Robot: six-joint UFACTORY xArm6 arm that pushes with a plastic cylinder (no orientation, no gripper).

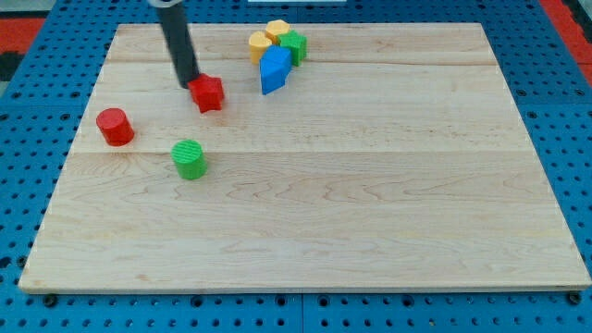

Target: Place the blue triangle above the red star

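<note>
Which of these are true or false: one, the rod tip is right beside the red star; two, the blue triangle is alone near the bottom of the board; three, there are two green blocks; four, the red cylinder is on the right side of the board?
1. My tip is right next to the red star, on the star's left in the view. True.
2. False: the blue triangle sits near the view's top, up against the yellow blocks and a green block.
3. True: the other is a green cylinder.
4. False: the red cylinder is near the view's left edge.
</note>
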